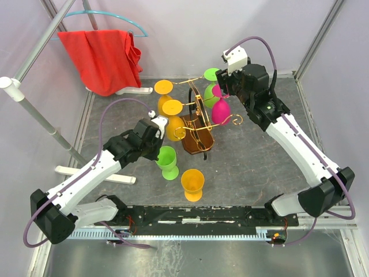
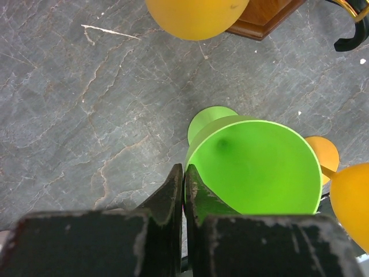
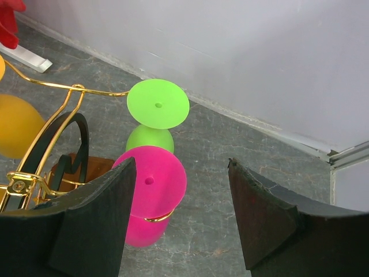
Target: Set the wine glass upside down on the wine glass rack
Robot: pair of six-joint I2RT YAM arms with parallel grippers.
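Note:
An upright green wine glass (image 1: 167, 161) stands on the grey table in front of the wine glass rack (image 1: 198, 140), which has gold wire arms on a brown wooden base. My left gripper (image 1: 158, 145) is shut on the near rim of this green wine glass (image 2: 259, 167), one finger inside the bowl and one outside (image 2: 184, 173). My right gripper (image 3: 180, 163) hangs open at the rack's far right, above a pink glass (image 3: 151, 193) hanging upside down, with nothing between its fingers.
Two orange glasses (image 1: 172, 107) and a green one (image 3: 157, 104) also hang upside down from the gold arms (image 3: 57, 86). Another orange glass (image 1: 192, 183) stands upright near the front. A red cloth (image 1: 104, 57) hangs on a hanger at the back left.

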